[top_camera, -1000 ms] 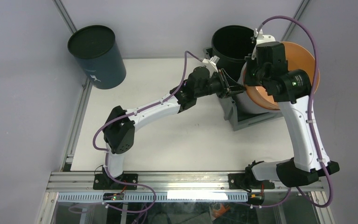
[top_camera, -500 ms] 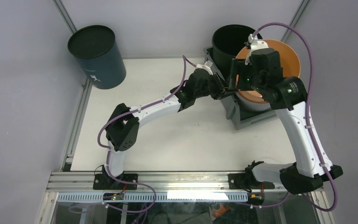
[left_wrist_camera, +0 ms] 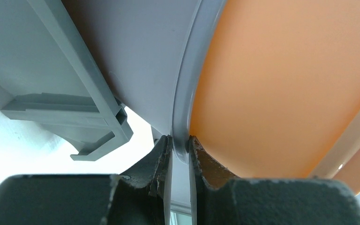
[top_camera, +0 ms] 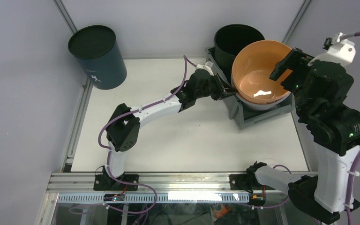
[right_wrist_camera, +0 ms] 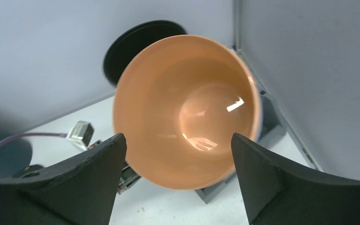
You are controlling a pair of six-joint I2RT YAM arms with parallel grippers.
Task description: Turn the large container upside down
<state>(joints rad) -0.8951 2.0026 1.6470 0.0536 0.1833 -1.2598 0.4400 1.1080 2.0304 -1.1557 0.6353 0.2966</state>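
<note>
The large container (top_camera: 258, 117), a grey rectangular bin with a lipped rim, stands at the table's back right with round buckets in it. Its rim (left_wrist_camera: 82, 101) shows in the left wrist view and one corner (right_wrist_camera: 218, 190) in the right wrist view. An orange bucket (top_camera: 258, 77) sits mouth up, nested in a pale grey bucket (top_camera: 264, 106). My left gripper (top_camera: 226, 90) is shut on the pale grey bucket's rim (left_wrist_camera: 183, 117), the orange bucket's wall (left_wrist_camera: 286, 79) right beside it. My right gripper (top_camera: 288, 65) hangs open above the orange bucket (right_wrist_camera: 187, 112), touching nothing.
A black bucket (top_camera: 232, 44) stands in the bin behind the orange one, against the back wall. A dark blue cylinder (top_camera: 97, 56) stands at the back left corner beside the frame post. Grey walls close in the back and right sides.
My right gripper has opened, let go of the orange bucket and pulled back up and to the right. The orange bucket has shifted a little to the left. The left gripper holds as before.
</note>
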